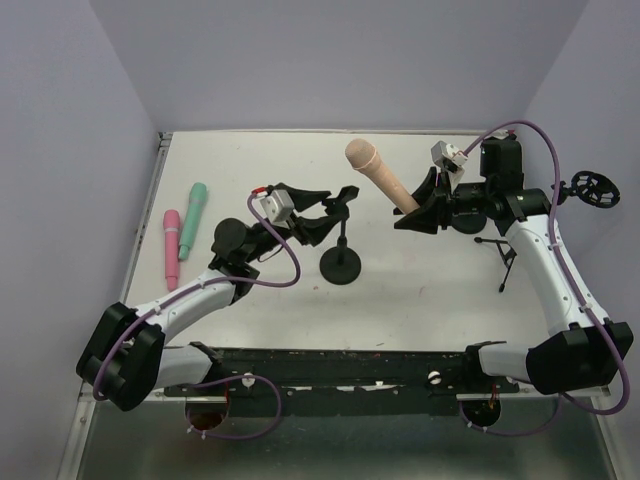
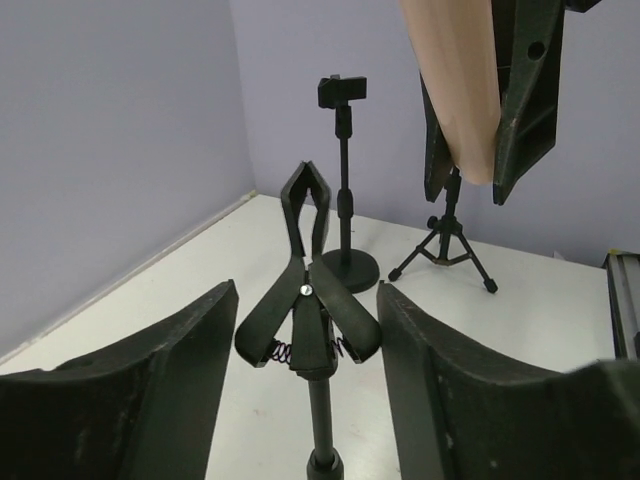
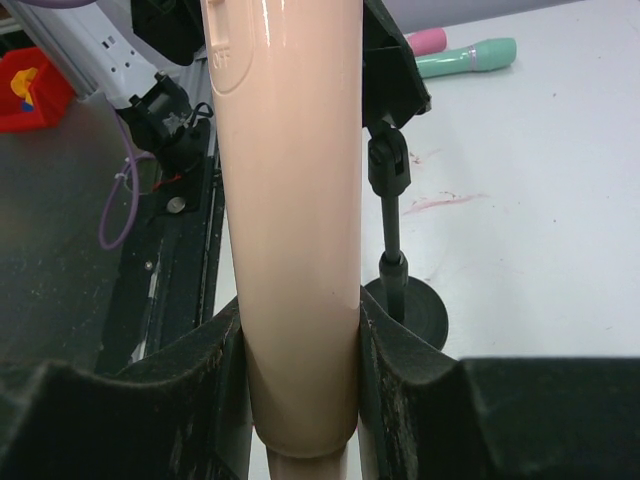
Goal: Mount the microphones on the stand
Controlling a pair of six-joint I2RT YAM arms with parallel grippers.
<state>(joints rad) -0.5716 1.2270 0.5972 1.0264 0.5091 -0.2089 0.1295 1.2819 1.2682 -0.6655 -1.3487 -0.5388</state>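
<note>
Grips peach-tan microphone (image 1: 381, 175) in closed right gripper (image 1: 413, 212); holds left gripper (image 1: 318, 222) wide, empty, flanking clip (image 2: 303, 300). Risks tipping unbraced stand (image 1: 341, 265) or glancing off clip when pressing in off-centre.

The peach-tan microphone (image 1: 380, 176) is up off the table, pinched at its handle end by the right gripper (image 1: 412, 212), with its rounded head tilted toward the far left. The pink microphone (image 1: 172, 248) and the mint green microphone (image 1: 192, 218) lie flat, side by side, near the left edge. The black round-based stand (image 1: 341, 262) is upright mid-table, with a spring clip on top.
</note>
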